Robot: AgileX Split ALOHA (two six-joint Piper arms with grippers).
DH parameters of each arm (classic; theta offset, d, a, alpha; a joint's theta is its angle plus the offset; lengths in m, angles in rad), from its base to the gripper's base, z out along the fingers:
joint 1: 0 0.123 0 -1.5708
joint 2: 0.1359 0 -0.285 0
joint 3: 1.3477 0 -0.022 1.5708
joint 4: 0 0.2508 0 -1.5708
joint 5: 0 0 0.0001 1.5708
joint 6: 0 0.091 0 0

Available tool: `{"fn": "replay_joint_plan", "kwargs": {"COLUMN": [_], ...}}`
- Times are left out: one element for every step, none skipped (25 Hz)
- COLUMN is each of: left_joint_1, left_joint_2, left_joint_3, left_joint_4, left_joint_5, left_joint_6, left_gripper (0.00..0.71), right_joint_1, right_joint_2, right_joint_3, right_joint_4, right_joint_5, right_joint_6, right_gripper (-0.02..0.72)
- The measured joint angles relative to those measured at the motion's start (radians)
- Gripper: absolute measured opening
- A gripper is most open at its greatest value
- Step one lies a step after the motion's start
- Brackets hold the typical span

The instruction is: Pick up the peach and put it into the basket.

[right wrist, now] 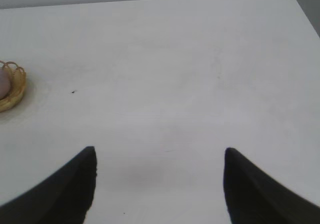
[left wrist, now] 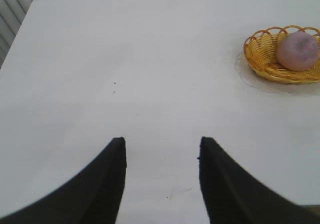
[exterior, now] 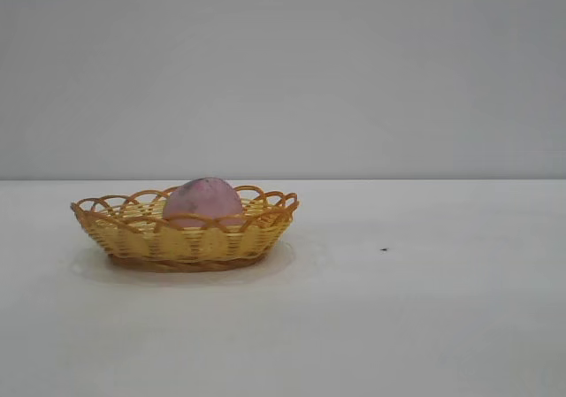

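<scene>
Plain grey wall backs a white matte surface [exterior: 424,326] that fills the lower half of the exterior view. Left of centre there sits the shallow oval woven wicker basket [exterior: 133,238], yellow-tan with an orange-brown looped rim. The rounded dusty pink-mauve peach [exterior: 202,200] with faint dark speckles rests inside it, its top rising above the rim. A tiny dark speck [exterior: 384,249] lies on the surface to the right.

Neither arm shows in the exterior view. In its wrist view the left gripper [left wrist: 162,151] hangs over bare surface, jaws apart and holding nothing, with basket and peach well away at the upper right. The right gripper [right wrist: 160,156] likewise has its jaws spread wide and empty, the basket only just showing at the left edge.

Judging by this, the placing step looks done; nothing further seems called for beyond both arms keeping clear.
</scene>
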Motion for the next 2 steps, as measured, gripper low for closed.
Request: {"fn": "replay_joint_plan", "kwargs": {"left_joint_1": [0.0,0.0], "left_joint_2": [0.0,0.0], "left_joint_3": [0.0,0.0], "left_joint_4": [0.0,0.0], "left_joint_5": [0.0,0.0], "left_joint_6": [0.0,0.0], "left_gripper": [0.335,0.335], "right_joint_1": [0.0,0.0], "right_joint_2": [0.0,0.0], "right_joint_3": [0.0,0.0], "right_joint_4": [0.0,0.0], "right_joint_5": [0.0,0.0], "right_joint_6": [0.0,0.0], "right_gripper": [0.461,0.461]}}
